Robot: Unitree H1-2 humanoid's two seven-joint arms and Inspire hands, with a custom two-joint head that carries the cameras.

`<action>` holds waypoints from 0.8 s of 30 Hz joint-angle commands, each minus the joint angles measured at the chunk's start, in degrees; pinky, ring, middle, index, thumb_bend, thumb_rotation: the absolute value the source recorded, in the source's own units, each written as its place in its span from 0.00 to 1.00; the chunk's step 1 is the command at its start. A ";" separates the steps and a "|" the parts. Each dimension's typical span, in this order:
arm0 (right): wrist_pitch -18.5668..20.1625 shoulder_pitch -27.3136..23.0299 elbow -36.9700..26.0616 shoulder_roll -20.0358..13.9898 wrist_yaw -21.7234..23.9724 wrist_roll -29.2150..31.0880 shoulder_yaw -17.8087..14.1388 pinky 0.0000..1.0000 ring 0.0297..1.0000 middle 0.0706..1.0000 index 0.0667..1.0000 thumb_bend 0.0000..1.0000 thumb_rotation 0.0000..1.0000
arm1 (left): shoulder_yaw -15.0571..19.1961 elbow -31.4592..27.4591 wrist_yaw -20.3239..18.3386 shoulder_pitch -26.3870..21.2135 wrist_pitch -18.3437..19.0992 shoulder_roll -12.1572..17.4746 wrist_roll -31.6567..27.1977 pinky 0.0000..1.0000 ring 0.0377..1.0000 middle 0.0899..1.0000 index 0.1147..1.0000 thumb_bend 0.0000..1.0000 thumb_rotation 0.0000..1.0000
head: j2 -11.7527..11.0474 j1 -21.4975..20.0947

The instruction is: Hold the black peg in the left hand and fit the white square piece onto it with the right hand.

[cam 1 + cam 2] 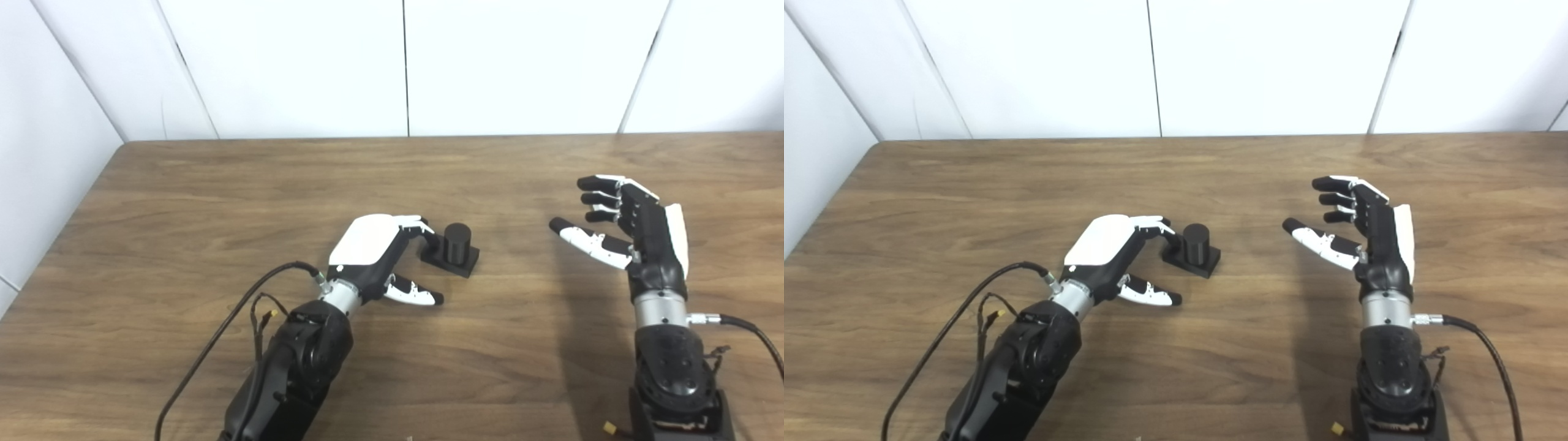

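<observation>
You have the left hand (373,257) low over the table (184,202), its white back up and the arm coming in from the lower left with a black cable (245,300) looping off the wrist. Its fingers (422,228) curl forward and down, and their tips sit right at the near left edge of the peg's base; whether they actually touch it you cannot tell from either eye view. The thumb (416,295) sticks out toward the right, below the fingers and apart from them, lying near the tabletop and clear of the peg (457,242). So the hand is spread, with nothing held in it. The peg stands upright just to the right of those fingertips: a short black cylinder on a flat black square base, resting on the wood a little left of the table's middle. It is outside the grasp, beside the fingers and not between fingers and thumb. Farther right, well apart from the peg, your right hand (637,229) is raised above the table with the palm turned toward the left, fingers partly curled and separated, thumb pointing left toward the peg's side of the table. It holds nothing. Its shadow falls on the wood beneath and to the left of it.
</observation>
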 commanded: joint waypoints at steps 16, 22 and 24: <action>-1.15 -2.08 -1.86 0.14 -0.33 -0.08 0.00 0.59 0.68 0.68 0.59 0.69 0.09 | 1.24 0.55 3.06 -1.54 -1.86 0.34 -0.97 0.85 0.86 0.80 0.42 0.52 0.07 | 0.22 -0.01; -1.19 -2.03 -1.79 0.00 -0.41 -0.44 0.08 0.58 0.68 0.68 0.59 0.68 0.10 | 1.16 0.58 3.31 -1.43 -1.73 0.26 -1.22 0.86 0.86 0.80 0.42 0.52 0.07 | 0.28 0.05; -1.06 -2.00 -1.89 0.02 -0.36 -0.41 0.07 0.59 0.68 0.68 0.59 0.68 0.10 | 1.14 0.59 3.46 -1.38 -1.82 0.30 -1.17 0.85 0.86 0.80 0.42 0.52 0.07 | 0.31 0.08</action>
